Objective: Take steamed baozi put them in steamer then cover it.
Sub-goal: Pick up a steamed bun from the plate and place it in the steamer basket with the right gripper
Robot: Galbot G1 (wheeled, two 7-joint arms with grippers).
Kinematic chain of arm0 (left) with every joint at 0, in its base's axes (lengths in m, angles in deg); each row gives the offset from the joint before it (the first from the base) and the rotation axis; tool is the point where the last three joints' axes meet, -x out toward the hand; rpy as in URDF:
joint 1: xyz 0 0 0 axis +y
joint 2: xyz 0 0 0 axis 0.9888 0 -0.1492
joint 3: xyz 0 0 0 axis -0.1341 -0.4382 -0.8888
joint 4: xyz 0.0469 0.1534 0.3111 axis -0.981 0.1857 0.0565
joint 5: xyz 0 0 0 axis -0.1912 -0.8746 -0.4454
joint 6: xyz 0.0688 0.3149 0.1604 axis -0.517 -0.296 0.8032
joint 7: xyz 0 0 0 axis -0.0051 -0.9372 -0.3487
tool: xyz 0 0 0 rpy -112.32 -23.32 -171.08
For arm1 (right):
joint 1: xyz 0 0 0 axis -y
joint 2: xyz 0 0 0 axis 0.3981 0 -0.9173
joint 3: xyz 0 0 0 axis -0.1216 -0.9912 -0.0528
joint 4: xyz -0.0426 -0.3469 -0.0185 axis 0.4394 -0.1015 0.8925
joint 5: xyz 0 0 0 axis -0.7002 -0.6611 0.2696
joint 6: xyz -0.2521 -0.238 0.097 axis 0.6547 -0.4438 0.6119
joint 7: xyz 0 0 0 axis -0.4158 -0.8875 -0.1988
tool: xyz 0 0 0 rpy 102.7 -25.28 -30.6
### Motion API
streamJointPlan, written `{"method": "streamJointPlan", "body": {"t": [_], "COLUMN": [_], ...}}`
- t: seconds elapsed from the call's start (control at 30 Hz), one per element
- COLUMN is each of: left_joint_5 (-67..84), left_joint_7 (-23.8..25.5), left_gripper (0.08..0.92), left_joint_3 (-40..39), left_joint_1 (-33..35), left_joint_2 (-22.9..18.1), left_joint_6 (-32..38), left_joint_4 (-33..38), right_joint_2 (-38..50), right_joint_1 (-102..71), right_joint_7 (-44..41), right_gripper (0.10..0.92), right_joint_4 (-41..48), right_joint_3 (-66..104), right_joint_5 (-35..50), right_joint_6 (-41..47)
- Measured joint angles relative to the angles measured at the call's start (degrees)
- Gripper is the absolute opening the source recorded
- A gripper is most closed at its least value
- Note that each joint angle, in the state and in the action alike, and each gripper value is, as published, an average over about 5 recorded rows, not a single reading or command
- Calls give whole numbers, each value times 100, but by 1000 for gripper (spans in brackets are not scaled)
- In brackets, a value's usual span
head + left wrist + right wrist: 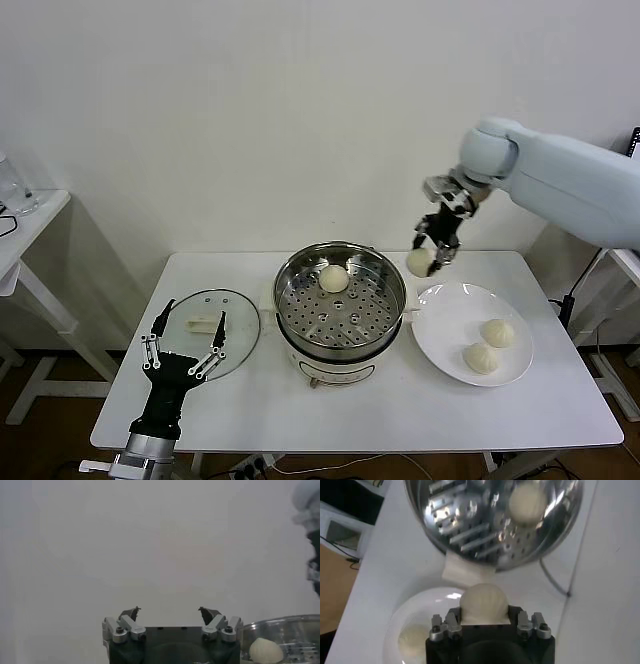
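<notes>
— Where are we with the buns?
— Our right gripper (pixel 432 252) is clamped on a baozi (pixel 419 262), lifted off the plate (pixel 440 335), just beside the steamer (pixel 385 310). One bun (pixel 334 278) sits inside; two (pixel 490 345) wait on the plate.
— Next?
— We carry it over the perforated tray, lower, release. Our left gripper (pixel 183 345) idles wide open, empty, above the cover (pixel 240 312).

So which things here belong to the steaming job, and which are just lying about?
Job: held baozi in right tool; baozi in steamer; two plate baozi; steamer; glass cover; open left tool.
Lying about: white plate; table.
</notes>
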Motion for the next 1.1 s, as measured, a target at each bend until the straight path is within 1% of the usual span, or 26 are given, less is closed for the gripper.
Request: {"method": "streamJointPlan", "body": {"t": [0.23,0.6,0.8,1.1], "left_joint_5": [-1,-3,-3,-3], "left_joint_7": [-4,-18,-25,-35], "left_gripper": [823,823,823,823], "left_joint_3": [-29,-41,-79,-92], "left_joint_1": [-44,-64,-99,-92], "left_joint_2": [0,12,16,32], "left_joint_6": [15,66,85,93], "left_joint_4": [-16,-49,-61,-57], "right_joint_2": [-749,-1916,-2299,-2632], "right_joint_1": [111,-230,-450,-744], "right_joint_7": [129,426,571,750], "right_gripper": [627,619,619,627], "right_joint_4": [-58,437,667,918], "right_joint_3": [-217,-479,-567,-594], "right_joint_5": [350,475,474,419], "right_joint_6": [278,509,554,582]}}
